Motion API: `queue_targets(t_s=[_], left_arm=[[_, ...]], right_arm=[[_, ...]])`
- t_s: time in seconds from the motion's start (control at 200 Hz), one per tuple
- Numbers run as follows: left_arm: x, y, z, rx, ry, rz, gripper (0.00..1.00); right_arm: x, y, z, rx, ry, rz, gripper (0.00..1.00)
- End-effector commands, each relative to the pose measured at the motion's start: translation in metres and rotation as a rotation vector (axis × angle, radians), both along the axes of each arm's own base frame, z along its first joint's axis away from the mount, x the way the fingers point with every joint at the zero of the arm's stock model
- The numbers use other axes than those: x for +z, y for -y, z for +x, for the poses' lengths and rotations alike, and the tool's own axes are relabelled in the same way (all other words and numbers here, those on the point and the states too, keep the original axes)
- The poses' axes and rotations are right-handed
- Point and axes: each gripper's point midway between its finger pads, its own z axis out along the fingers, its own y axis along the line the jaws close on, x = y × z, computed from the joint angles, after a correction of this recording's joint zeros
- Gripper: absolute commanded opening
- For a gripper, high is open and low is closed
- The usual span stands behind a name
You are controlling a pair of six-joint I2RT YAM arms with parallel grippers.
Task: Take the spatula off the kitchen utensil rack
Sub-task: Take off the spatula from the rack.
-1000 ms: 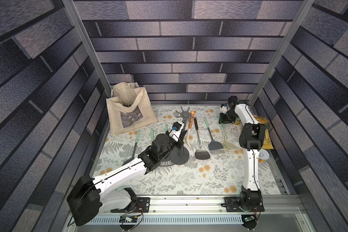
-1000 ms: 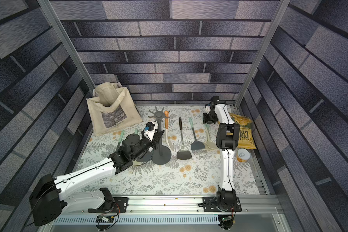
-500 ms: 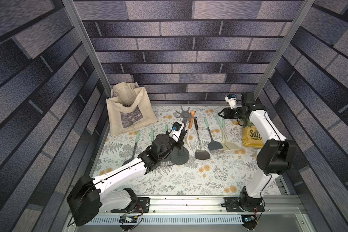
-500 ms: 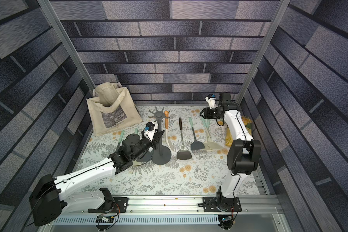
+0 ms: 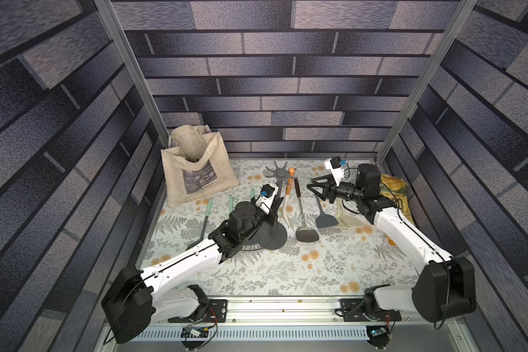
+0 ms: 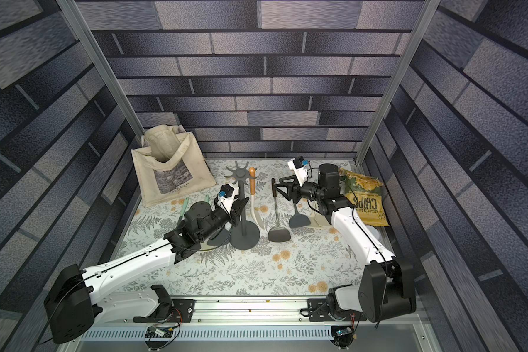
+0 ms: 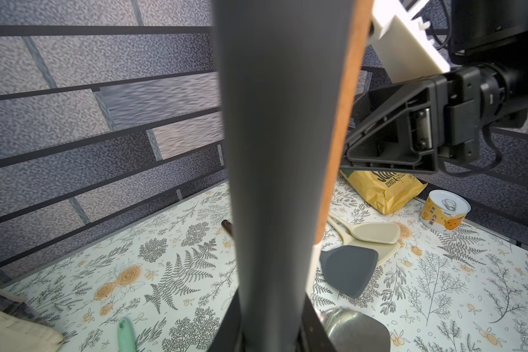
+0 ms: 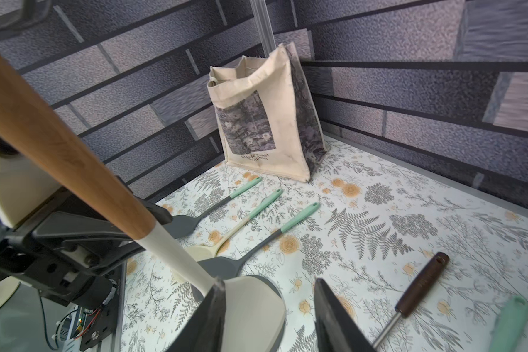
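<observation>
- Brace point: left gripper (image 5: 272, 210) closed on the pole (image 7: 272, 152) of the kitchen utensil rack (image 5: 277, 174), high on the pole and below the star ring. Seen from the left wrist, fills the whole gap between those fingers.
- Locate the spatula (image 5: 290, 189), wooden handle and cream blade, hung on a hook of the star ring, just beside the pole on the side facing away from the left fingers.
- Note the long axis: close to vertical, handle end up at the hook, blade end down near the base. Cannot tell whether the blade tip touches the worktop (image 5: 287, 274).
- Find the right gripper (image 5: 316, 190) raised to about handle height, fingers (image 8: 333, 323) apart with nothing between them, pointed toward the handle. Near the handle in both top views, not touching it.
- From the right wrist, read the handle as lying ahead of the fingers and off to one side, with the blade partly hidden behind one finger.
- Treat the right arm as the working arm. Left fingers sit closer to the spatula but are taken up by the pole.
- For the coming move, likely: bring the open fingers sideways onto the handle, set crosswise to its vertical axis, close, then lift straight up to clear the hook before drawing away.
- Expect the rack to tip if pulled sideways before the hook is cleared.
- Disregard the loose utensils (image 5: 307, 213) lying flat below the right fingers.
</observation>
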Motion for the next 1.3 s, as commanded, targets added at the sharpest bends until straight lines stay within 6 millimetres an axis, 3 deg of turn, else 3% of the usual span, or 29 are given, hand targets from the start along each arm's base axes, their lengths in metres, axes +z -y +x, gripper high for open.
queue_targets(t_s=[0.0,0.661,1.052,1.272,1.292], left_arm=[[-0.04,0.0,-0.002,-0.019,-0.091,0.098,0.15],[-0.037,-0.003,-0.001,-0.014,-0.092,0.093,0.15],[-0.039,-0.006,-0.001,-0.007,-0.099,0.093,0.15],[-0.04,-0.006,0.0,-0.002,-0.101,0.097,0.15],[-0.04,-0.006,-0.001,-0.004,-0.1,0.098,0.15]], right_arm=[[0.034,-0.01,-0.011,0.025,0.149,0.081,0.48],[0.054,-0.056,-0.047,0.149,0.234,0.093,0.47],[0.057,-0.078,-0.048,0.22,0.237,0.093,0.47],[0.045,-0.089,-0.051,0.248,0.214,0.075,0.45],[0.058,-0.09,-0.051,0.25,0.243,0.084,0.45]])
